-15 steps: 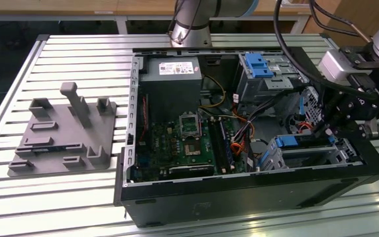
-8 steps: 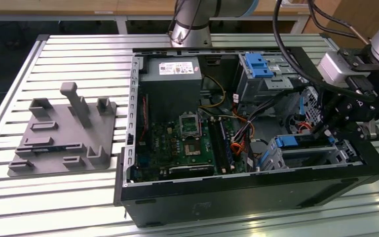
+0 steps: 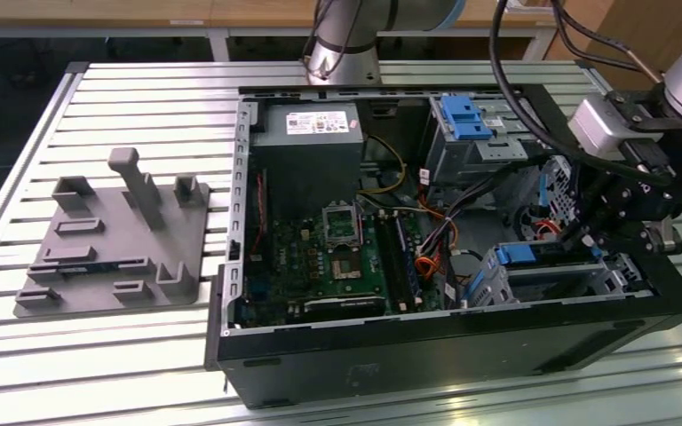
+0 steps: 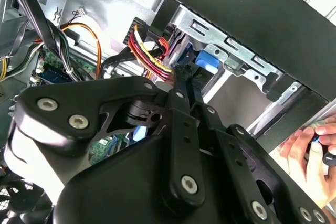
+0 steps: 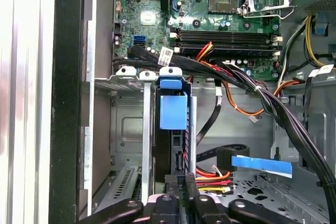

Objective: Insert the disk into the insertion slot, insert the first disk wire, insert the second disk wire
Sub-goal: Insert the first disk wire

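- Hand (image 5: pixel 180 179): fingers drawn almost together, clenched on the end of the red, yellow and black wires (image 5: pixel 212 176).
- In the second wrist view the fingertips (image 4: pixel 181 74) meet right where the wires (image 4: pixel 149 51) end, against the disk (image 4: pixel 207 61).
- Whether the wire end is fully seated in the disk cannot be told.
- Disk (image 5: pixel 173 113): standing on edge inside the slot (image 5: pixel 126 129), with its blue carrier tab at the end nearer the motherboard (image 5: pixel 210 3).
- In the exterior view the disk (image 3: pixel 519 256) and slot (image 3: pixel 607 280) sit in the corner of the open case (image 3: pixel 436 346) towards the exterior view's right. The hand (image 3: pixel 574 241) reaches down just beside them.
- A black cable with a blue tag (image 5: pixel 261 166) lies loose on the case floor near the slot, apart from the hand.
- A taller bay with a blue latch (image 3: pixel 465 115) stands at the far end of the case.
- The case rests on a slatted tabletop (image 3: pixel 139 89). A grey fixture (image 3: pixel 116 240) lies well apart, towards the exterior view's left.
- A person's fingers (image 4: pixel 315 145) show outside the case wall.
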{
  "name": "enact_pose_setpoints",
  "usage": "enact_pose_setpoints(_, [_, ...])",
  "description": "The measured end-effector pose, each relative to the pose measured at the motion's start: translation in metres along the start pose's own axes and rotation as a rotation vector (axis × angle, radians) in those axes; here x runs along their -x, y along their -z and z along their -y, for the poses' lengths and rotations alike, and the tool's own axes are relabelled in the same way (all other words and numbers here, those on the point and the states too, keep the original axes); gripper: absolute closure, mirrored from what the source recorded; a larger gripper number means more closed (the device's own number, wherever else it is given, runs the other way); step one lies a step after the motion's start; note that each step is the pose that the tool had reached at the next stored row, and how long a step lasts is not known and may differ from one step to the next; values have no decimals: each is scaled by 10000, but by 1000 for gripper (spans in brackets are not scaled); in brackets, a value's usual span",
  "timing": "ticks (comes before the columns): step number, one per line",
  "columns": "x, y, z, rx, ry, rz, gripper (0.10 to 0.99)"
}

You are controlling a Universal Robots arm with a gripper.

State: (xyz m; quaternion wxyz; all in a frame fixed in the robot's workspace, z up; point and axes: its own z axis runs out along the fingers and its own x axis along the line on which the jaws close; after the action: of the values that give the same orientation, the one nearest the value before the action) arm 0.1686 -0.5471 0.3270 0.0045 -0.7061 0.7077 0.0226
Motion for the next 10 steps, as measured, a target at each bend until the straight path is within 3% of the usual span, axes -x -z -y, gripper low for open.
enact_pose_setpoints(1, [0,11,0,-1,0,-1,851])
enact_pose_setpoints(3, [3,83,-2,-3,0,-8,851])
enact_pose_setpoints(4, [5,127,-3,-3,0,-5,784])
enact_pose_setpoints(10, [33,401,-10,-4,1,-8,784])
